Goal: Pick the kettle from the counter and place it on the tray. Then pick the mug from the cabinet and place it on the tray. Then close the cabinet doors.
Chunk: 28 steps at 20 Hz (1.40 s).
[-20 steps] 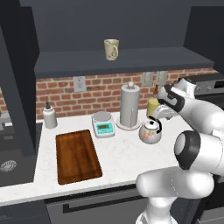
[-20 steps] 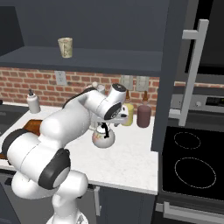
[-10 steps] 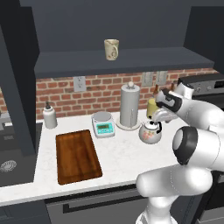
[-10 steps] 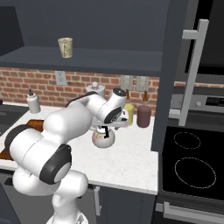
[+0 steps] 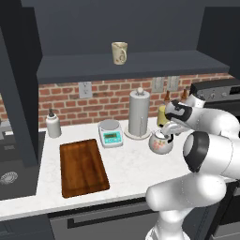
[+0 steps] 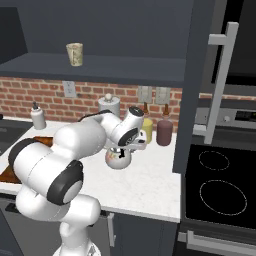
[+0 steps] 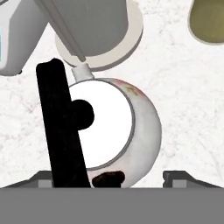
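One kettle (image 5: 160, 142): squat, round, white w/ pink floral print, black arched handle, upright on counter (image 5: 126, 168) just beside paper-towel holder (image 5: 138, 115); spout faces holder. Gripper (image 6: 123, 148) over it, jaws wide, straddling handle.

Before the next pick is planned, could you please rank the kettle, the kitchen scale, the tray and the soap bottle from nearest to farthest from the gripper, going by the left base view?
1. The kettle, right beneath the gripper.
2. The kitchen scale, left of the paper-towel holder.
3. The tray, further left, toward the counter's front.
4. The soap bottle, far left by the brick wall.
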### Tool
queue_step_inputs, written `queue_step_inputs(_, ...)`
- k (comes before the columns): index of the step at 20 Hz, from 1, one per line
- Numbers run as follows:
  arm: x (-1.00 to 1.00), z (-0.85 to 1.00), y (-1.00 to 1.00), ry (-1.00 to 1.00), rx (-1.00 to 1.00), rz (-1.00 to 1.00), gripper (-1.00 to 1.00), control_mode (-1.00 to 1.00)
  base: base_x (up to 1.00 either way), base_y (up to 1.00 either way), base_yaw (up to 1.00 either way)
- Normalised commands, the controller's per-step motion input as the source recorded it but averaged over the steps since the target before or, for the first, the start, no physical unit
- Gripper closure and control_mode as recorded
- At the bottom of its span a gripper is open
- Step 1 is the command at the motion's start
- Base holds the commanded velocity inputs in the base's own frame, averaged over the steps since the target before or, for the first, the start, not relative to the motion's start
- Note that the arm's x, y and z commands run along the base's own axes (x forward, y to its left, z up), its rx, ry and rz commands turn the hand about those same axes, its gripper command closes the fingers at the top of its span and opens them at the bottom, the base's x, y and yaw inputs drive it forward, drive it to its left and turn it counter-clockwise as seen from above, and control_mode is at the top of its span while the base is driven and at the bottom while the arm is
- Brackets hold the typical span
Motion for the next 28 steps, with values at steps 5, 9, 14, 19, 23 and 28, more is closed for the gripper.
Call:
queue_step_inputs(5, 0.00, 0.00, 0.00, 0.00, 0.00, 0.00, 1.00, -1.00, 0.00, 0.00, 0.00)
queue_step_inputs(9, 0.00, 0.00, 0.05, 0.00, -0.02, 0.00, 1.00, -1.00, 0.00, 0.00, 0.00)
queue_step_inputs(14, -0.30, 0.00, 0.25, 0.00, 0.00, 0.06, 1.00, -1.00, 0.00, 0.00, 0.00)
queue_step_inputs(19, -0.54, 0.00, 0.41, -0.08, 0.00, 0.09, 1.00, -1.00, 0.00, 0.00, 0.00)
queue_step_inputs(23, -0.48, 0.03, 0.46, -0.08, 0.00, 0.08, 1.00, -1.00, 0.00, 0.00, 0.00)
queue_step_inputs(28, -0.12, 0.27, 0.50, 0.00, 0.00, 0.08, 1.00, -1.00, 0.00, 0.00, 0.00)
